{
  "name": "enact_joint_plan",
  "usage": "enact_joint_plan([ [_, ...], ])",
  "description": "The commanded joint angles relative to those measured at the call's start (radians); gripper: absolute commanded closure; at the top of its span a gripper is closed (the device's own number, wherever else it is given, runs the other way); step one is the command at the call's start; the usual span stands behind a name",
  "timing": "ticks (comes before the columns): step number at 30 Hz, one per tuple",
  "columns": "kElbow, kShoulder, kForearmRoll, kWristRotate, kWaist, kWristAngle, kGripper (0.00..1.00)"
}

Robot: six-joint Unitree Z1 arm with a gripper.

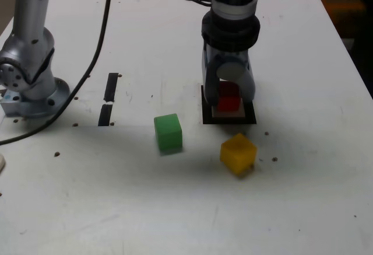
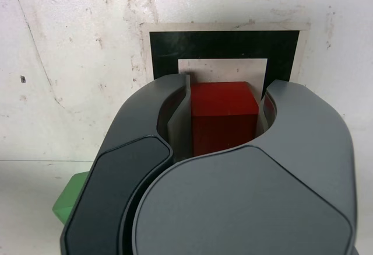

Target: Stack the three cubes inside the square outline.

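We found the end effector (image 1: 228,104) closed on the red cube (image 1: 228,100), its two dark jaws pressed against opposite sides of the block. In the wrist view the red cube (image 2: 224,123) sat clamped between them, directly over the white centre of the square outline (image 2: 224,44). From the exterior view we could not tell whether the cube already touched the white centre or hung just above it (the jaws hid its lower edge). The square outline (image 1: 206,115) lay on the white desk (image 1: 175,208), its black frame showing on three sides around the jaws in each view.

Moving outward, the yellow cube (image 1: 238,153) rested on the desk near the outline, in front of its corner, turned at an angle. The green cube (image 1: 168,132) stood farther off toward the exterior view's left, apart from both the outline and the yellow cube; a sliver of it (image 2: 73,199) showed past the end effector's housing in the wrist view. Further to the exterior view's left we saw two short black tape strips (image 1: 109,98), then the arm's grey base (image 1: 29,74) with a black cable (image 1: 99,39) running past it.
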Motion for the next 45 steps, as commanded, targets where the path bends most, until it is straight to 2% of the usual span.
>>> enact_joint_plan([
  [1, 0.009, -0.003, -0.011, -0.001, 0.003, 0.000, 0.59],
  [5, 0.034, -0.027, -0.038, -0.002, 0.003, -0.003, 0.19],
  [7, 0.035, -0.041, -0.028, 0.001, 0.003, 0.000, 0.05],
  [8, 0.033, -0.048, -0.019, 0.004, 0.003, 0.003, 0.02],
  [15, 0.020, -0.104, 0.037, 0.015, -0.007, 0.024, 0.00],
  [19, -0.013, -0.142, 0.095, -0.022, -0.061, 0.032, 0.00],
  [25, -0.160, -0.117, 0.275, -0.182, -0.189, 0.036, 0.00],
  [31, -0.342, -0.038, 0.416, -0.426, -0.275, 0.042, 0.01],
  [34, -0.402, 0.003, 0.440, -0.514, -0.292, 0.040, 0.00],
  [39, -0.430, 0.059, 0.444, -0.589, -0.311, 0.011, 0.00],
  [45, -0.376, 0.075, 0.391, -0.675, -0.328, -0.034, 0.00],
])
